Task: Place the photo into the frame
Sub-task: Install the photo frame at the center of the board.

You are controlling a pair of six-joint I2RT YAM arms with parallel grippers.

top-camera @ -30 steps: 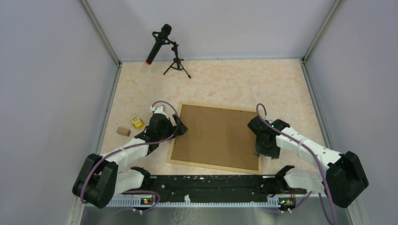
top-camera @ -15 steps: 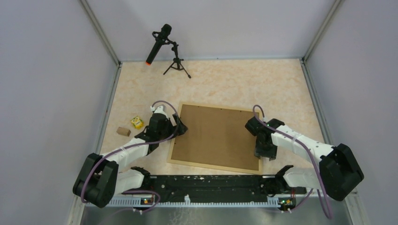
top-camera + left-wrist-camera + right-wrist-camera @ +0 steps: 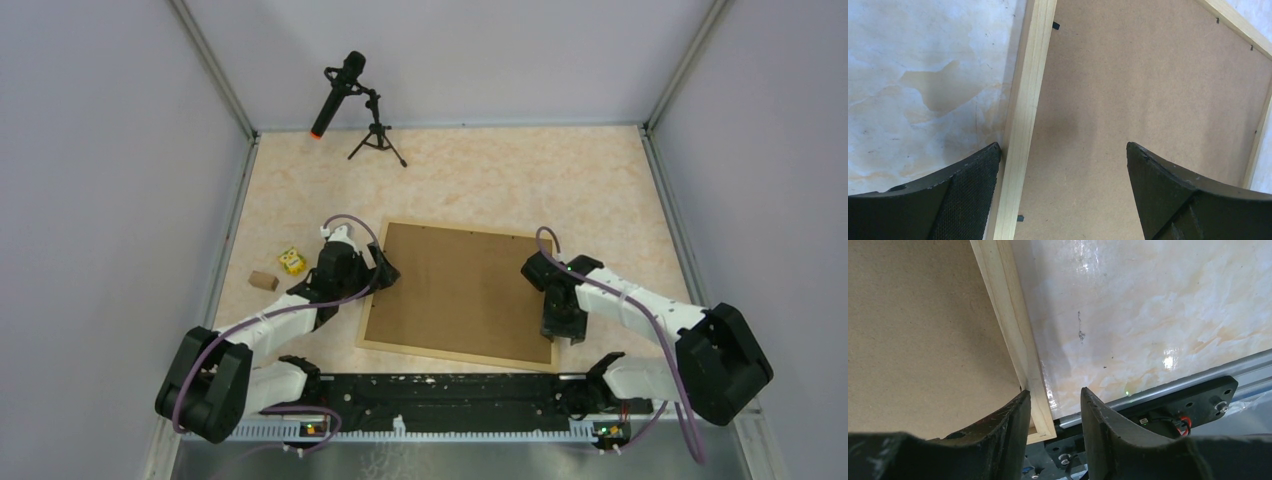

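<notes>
Watching from the remote desk, I see the frame lying face down near the middle of the marbled worktop, its light wood rails enclosing a brown backing board that fills the whole opening. Whether anything lies beneath that board, I cannot tell.

The left gripper sits at the frame's left rail, toward the far corner. In the left wrist view the left gripper is spread wide and holds nothing. One finger is over the worktop, close against the outer edge of the rail, and the other is well inside over the backing board. Small black tabs show along the rail's inner edge.

The right gripper is at the frame's near right corner. In the right wrist view the right gripper shows only a narrow gap between its fingers. The right rail runs down into that gap, with the backing board on one side and bare worktop on the other. I cannot tell whether either finger touches the wood.

Left of the left arm, a small yellow block and a small brown block rest near each other on the worktop. A microphone on a tripod stands at the far edge.
</notes>
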